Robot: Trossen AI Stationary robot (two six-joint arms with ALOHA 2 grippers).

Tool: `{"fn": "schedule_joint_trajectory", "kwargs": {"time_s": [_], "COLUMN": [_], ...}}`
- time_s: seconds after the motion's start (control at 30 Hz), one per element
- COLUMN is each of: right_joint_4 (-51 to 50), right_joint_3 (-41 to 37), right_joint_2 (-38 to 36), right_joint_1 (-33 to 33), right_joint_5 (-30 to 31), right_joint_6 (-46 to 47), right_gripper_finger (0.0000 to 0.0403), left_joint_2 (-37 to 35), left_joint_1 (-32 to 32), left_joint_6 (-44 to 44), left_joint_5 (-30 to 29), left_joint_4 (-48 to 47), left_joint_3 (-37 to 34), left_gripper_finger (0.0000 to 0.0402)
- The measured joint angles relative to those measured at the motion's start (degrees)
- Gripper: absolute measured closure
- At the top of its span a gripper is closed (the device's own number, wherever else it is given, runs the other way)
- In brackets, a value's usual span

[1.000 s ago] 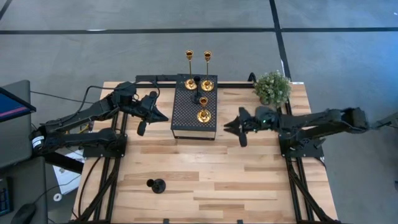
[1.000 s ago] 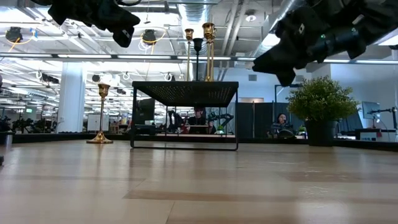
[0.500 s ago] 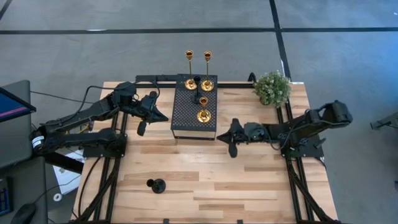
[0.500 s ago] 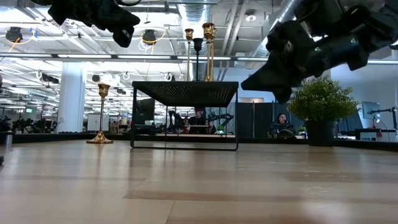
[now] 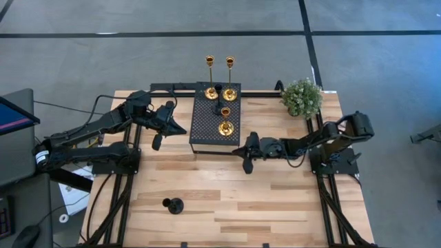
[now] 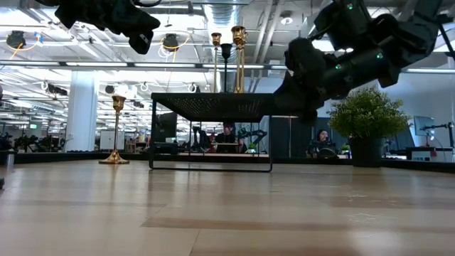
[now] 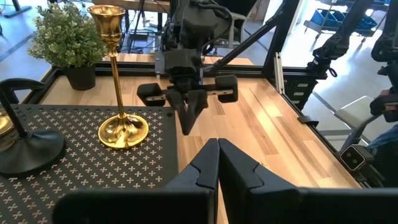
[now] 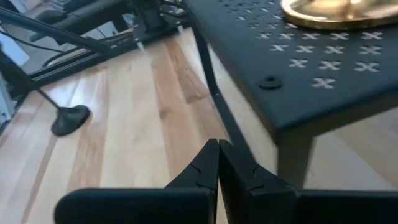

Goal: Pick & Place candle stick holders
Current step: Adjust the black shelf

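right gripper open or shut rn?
Shut, holding nothing. In the right wrist view the right gripper has its fingers pressed together with no gap, over bare table beside the platform's corner.

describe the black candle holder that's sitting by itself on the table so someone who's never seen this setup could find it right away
Start from the black perforated platform at the far middle of the wooden table, where the gold holders stand. Come toward the near edge on the left arm's side: the lone black candlestick holder stands there on bare wood. It is short and matte black with a round base, and nothing stands next to it.
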Motion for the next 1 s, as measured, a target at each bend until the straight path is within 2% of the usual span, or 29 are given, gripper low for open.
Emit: {"fn": "schedule_joint_trajectory", "kwargs": {"time_s": [0.27,0.77,0.9,1.0], "right_joint_4": [-0.1,-0.1,0.0,-0.4], "right_joint_3": [0.0,0.0,0.0,-0.1], "right_joint_2": [0.3,0.2,0.2,-0.9], "right_joint_1": [-1.1,-1.2,-1.2,-1.3], "right_joint_5": [1.6,5.5,4.9,0.0], "right_joint_6": [0.0,0.0,0.0,-0.1], "right_gripper_finger": [0.0403,0.0403,0.0403,0.0403], "left_joint_2": [0.0,0.0,-0.1,-0.2], "left_joint_1": [0.0,0.0,0.0,0.0], "left_joint_6": [0.0,0.0,0.0,0.0], "left_joint_5": [0.0,0.0,0.0,0.0], "left_joint_4": [-0.4,0.1,0.6,1.4], "left_joint_3": [-0.2,-5.6,-5.6,-5.6], "left_gripper_finger": [0.0396,0.0396,0.0396,0.0396]}}
